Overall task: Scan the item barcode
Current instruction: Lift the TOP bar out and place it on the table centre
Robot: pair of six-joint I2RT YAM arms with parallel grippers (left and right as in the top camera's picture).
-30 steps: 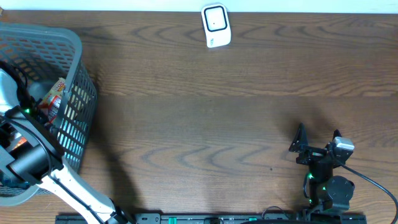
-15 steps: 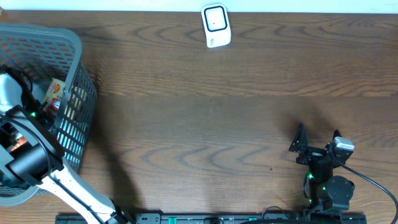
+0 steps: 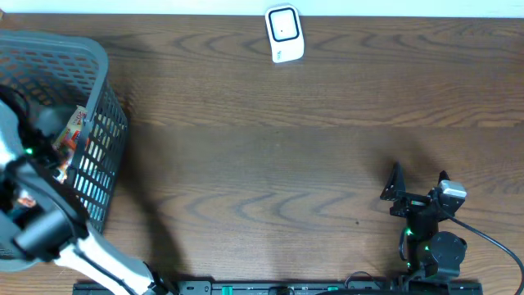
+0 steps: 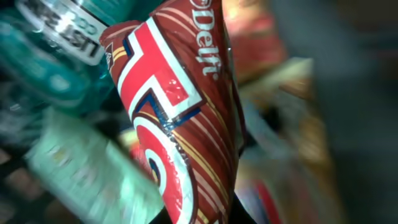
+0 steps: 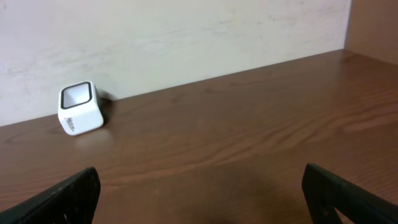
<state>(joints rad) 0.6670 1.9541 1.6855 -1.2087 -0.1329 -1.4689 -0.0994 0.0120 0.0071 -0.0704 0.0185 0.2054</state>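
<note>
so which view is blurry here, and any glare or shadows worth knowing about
Left wrist view: dim and mostly smeared, only the red wrapper fairly sharp, with glare spots on its foil. Overhead view: even light, crisp wood grain, a soft shadow beside the basket. Right wrist view: clear, the white scanner sharp, its own fingers dark silhouettes.

- The left arm's white tubular link [image 3: 90, 250] is showing a smooth shell and is joining a black cylindrical segment [image 3: 37, 221].
- A small green light [image 3: 30, 151] is glowing on its blurred upper part, which is perhaps pale grey.
- The right arm's black rounded base [image 3: 442, 250] is showing green lights, and a thin black cable [image 3: 491, 242] is running from it.
- A silver-grey block [image 3: 451, 193] is capping the dark wrist.
- On the right gripper [image 3: 420, 174], two black fingers [image 5: 68, 198] are looking matte and wedge-shaped.
</note>
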